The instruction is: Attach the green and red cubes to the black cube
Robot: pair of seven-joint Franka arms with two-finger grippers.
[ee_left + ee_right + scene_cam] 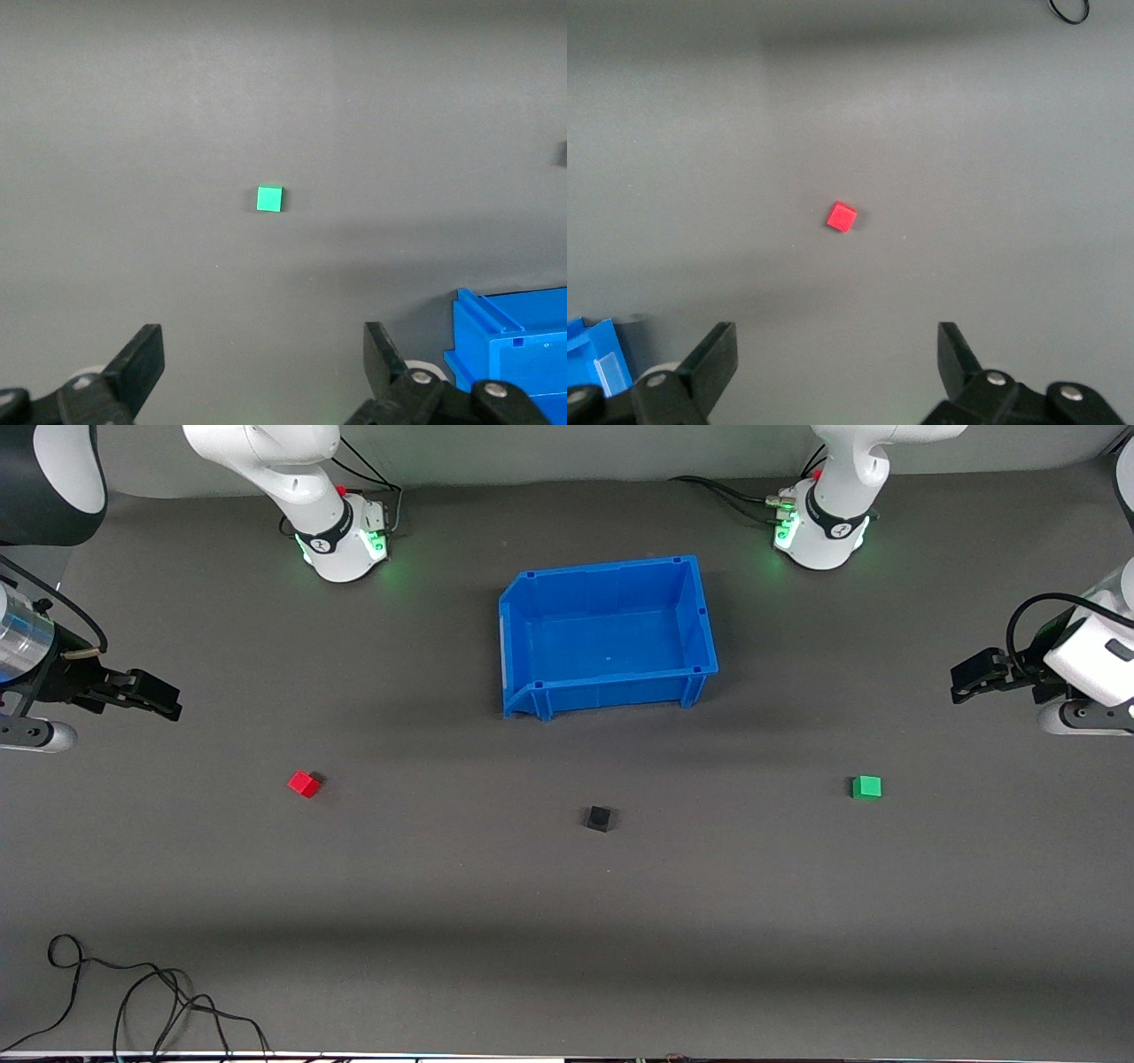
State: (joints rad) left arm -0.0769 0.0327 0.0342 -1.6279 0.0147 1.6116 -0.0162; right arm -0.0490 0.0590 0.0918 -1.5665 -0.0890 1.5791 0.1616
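Nothing is attached yet: you're looking at the red cube (304, 783) toward the right arm's end, the green cube (866, 786) toward the left arm's end, and the black cube (599, 817) lying between them, well apart from both. Left gripper (263, 359) and right gripper (837, 354) are hanging above the table, jaws wide, empty. Center each cube between the fingers before descending; the red one is sitting rotated, so turn the wrist to match.

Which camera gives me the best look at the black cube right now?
The front view: the black cube sits in the open on the table, between the red and green cubes. The left wrist view shows only a dark sliver at its edge; the right wrist view misses it.
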